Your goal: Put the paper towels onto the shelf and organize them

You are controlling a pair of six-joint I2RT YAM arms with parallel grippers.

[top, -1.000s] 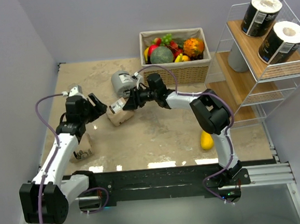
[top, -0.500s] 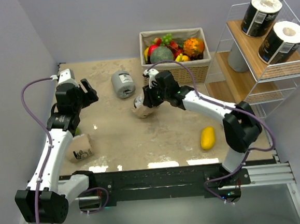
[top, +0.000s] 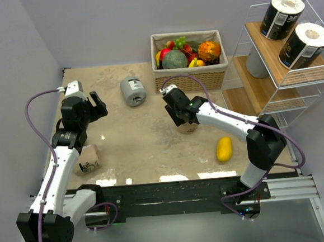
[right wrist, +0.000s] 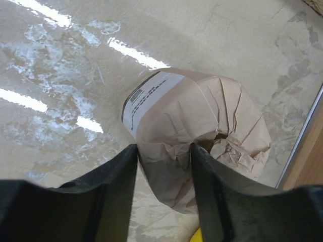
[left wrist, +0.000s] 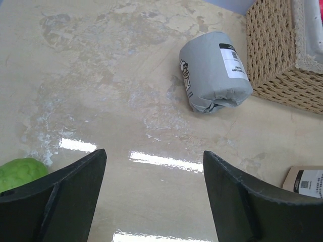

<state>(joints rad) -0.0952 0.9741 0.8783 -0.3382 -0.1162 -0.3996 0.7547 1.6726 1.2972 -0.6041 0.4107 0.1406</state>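
Observation:
My right gripper (top: 185,121) is shut on a tan paper towel roll (top: 190,128) and holds it over the middle of the table; the right wrist view shows both fingers pressed into its crumpled wrapper (right wrist: 197,126). A grey roll (top: 132,90) lies at the back, left of the basket, and shows in the left wrist view (left wrist: 214,70). Another tan roll (top: 88,159) lies at the near left. Two black rolls (top: 281,15) (top: 303,43) stand on the top board of the white wire shelf (top: 310,75). A grey roll (top: 256,63) stands on its middle board. My left gripper (top: 97,105) is open and empty (left wrist: 154,196).
A wicker basket (top: 206,79) of fruit stands at the back centre, its corner in the left wrist view (left wrist: 275,60). A yellow mango (top: 223,148) lies near the shelf's foot. A green fruit (left wrist: 20,174) lies under my left arm. Walls close the left and back sides.
My right gripper carried the tan roll rightward from beside the left gripper to the table's middle. My left arm drew back to the left, empty.

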